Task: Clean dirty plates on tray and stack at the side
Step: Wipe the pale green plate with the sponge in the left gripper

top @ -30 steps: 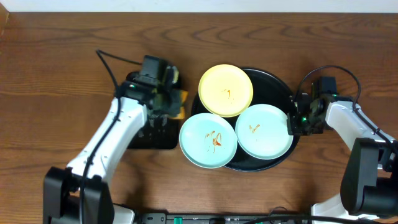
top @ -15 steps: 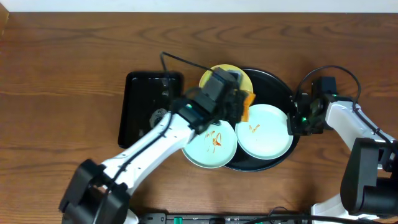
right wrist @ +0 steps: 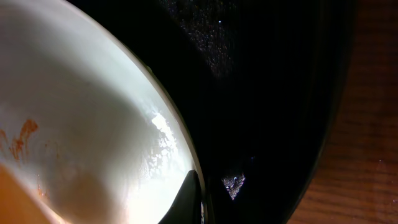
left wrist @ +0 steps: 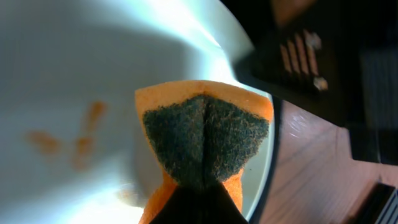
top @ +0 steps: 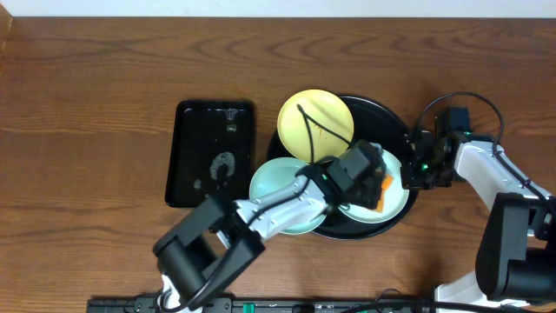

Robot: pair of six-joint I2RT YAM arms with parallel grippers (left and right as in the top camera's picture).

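Observation:
Three plates lie on the round black tray [top: 383, 108]. These are a yellow plate [top: 314, 126], a left mint plate [top: 274, 186] and a right mint plate [top: 396, 205]. My left gripper [top: 372, 184] is shut on an orange sponge [top: 381, 189] with a dark scouring face [left wrist: 205, 143], held just over the right mint plate [left wrist: 68, 74] beside its orange smears [left wrist: 62, 138]. My right gripper [top: 415, 171] is shut on that plate's right rim. In the right wrist view one finger [right wrist: 196, 190] lies on the rim [right wrist: 171, 124]. My left arm hides part of the left mint plate.
A rectangular black tray [top: 213, 152] with wet marks lies left of the plates. The left arm's cable loops over the yellow plate. Brown wooden table [top: 104, 87] surrounds everything. The right gripper body [left wrist: 311, 56] is close to the sponge.
My left arm has swung from the rectangular tray rightward across the plates, carrying the sponge to the right mint plate. The right arm has not moved.

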